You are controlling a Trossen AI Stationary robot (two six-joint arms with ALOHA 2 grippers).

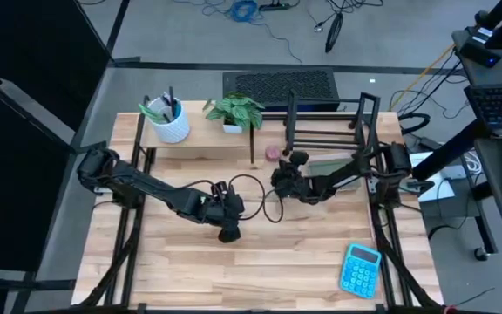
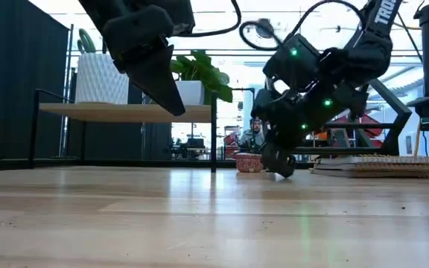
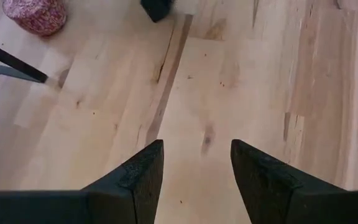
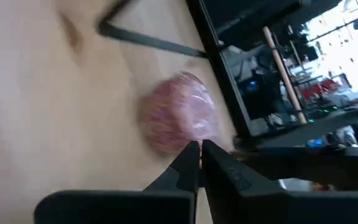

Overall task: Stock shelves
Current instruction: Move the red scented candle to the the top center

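RISK: right gripper (image 4: 200, 149), jaws nearly closed and empty, may knock the pink speckled bowl (image 4: 180, 119) away | left gripper (image 3: 196, 163) jaws open, empty (hovering mid-counter (image 1: 260, 262)).

Your counter (image 1: 234, 270) is a pale butcher-block top of long wood planks. Along its far edge, toward the left corner, stands the pale-wood riser shelf (image 1: 199, 137) on thin black legs; a white ribbed pot (image 1: 171, 125) and a potted green plant (image 1: 236, 112) sit on it. Toward the far right corner stands the black wire-frame rack (image 1: 329, 122). A small pink speckled bowl (image 1: 274, 153) rests on the wood between the two. Near the right edge lies a flat stack of books (image 2: 375, 165). A blue calculator (image 1: 360, 269) lies by the near right corner.
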